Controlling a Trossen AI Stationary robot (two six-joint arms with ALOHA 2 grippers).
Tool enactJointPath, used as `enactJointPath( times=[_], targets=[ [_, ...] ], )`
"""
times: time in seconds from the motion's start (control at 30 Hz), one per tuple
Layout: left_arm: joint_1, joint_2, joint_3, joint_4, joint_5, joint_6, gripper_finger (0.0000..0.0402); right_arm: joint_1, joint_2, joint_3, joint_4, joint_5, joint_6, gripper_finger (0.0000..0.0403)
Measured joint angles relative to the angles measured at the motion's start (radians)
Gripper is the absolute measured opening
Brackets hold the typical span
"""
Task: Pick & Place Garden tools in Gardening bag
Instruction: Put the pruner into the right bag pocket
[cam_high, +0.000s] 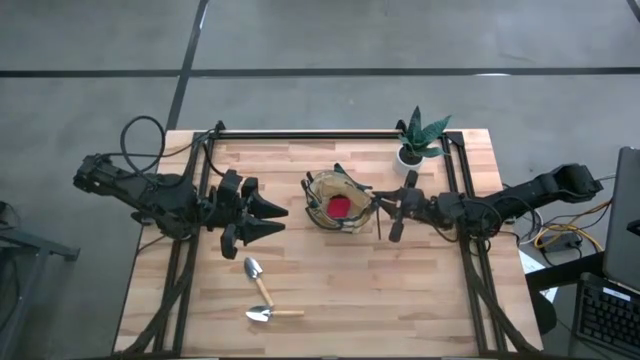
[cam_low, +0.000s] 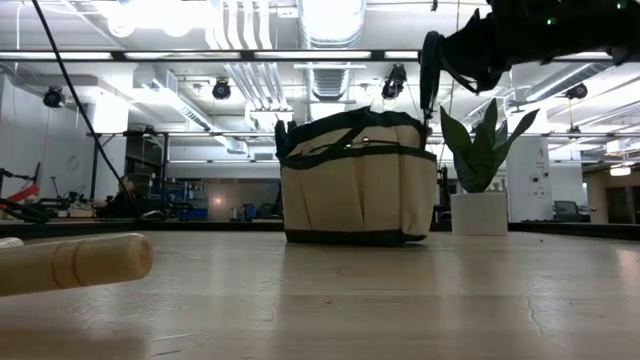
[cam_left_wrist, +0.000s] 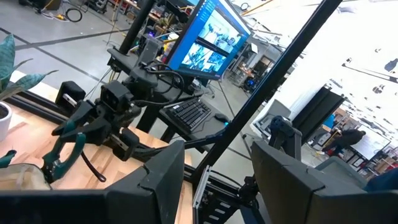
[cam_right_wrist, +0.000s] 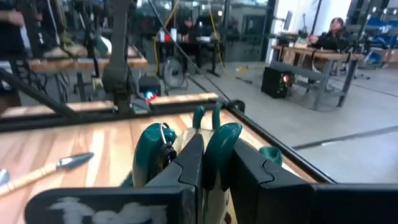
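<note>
Shears (cam_right_wrist: 214, 146) sit in my right fingers (cam_high: 392, 212), shut on them beside the bag (cam_high: 337, 202); letting go early drops them outside. Left fingers (cam_high: 270, 220) are open.

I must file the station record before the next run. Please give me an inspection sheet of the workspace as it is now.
Surface: wooden table, in a dark frame.
Job's things: gardening bag upright mid-table, something red inside; two trowels lying in front of the left arm.
Clutter: potted plant at the far right corner.
Grippers: left gripper open, empty, beside the bag; right gripper at the bag's rim, fingers shut on the bag's green handle.
Cables: bundle off the table's right edge.
Surroundings: monitor, keyboard, person seated at a desk.
</note>
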Motion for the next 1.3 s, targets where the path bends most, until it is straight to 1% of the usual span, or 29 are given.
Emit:
enactJointPath(
  times=[0.1,0.2,0.6,0.8,1.0,1.13,1.3],
  targets=[
    [0.000,0.000,0.000,0.000,0.000,-0.001,0.0191,-0.007,0.025,-0.036,0.093,-0.003,0.025,0.0040],
    [0.000,0.000,0.000,-0.001,0.000,-0.002,0.0191,-0.008,0.043,-0.056,0.123,0.000,0.037,0.0041],
    [0.000,0.000,0.000,-0.005,0.000,0.005,0.0191,-0.012,0.100,-0.085,0.132,0.000,0.054,0.0041],
    [0.000,0.000,0.000,-0.011,0.000,0.005,0.0190,-0.018,0.172,-0.049,0.178,0.000,0.004,0.0041],
    [0.000,0.000,0.000,-0.014,0.000,0.003,0.0190,-0.029,0.259,-0.041,0.191,0.003,0.051,0.0041],
    [0.000,0.000,0.000,-0.022,0.000,0.004,0.0190,-0.029,0.293,-0.041,0.209,0.003,0.066,0.0041],
    [0.000,0.000,0.000,-0.034,0.000,0.003,0.0191,-0.031,0.321,-0.041,0.202,0.007,0.101,0.0056]
  ],
)
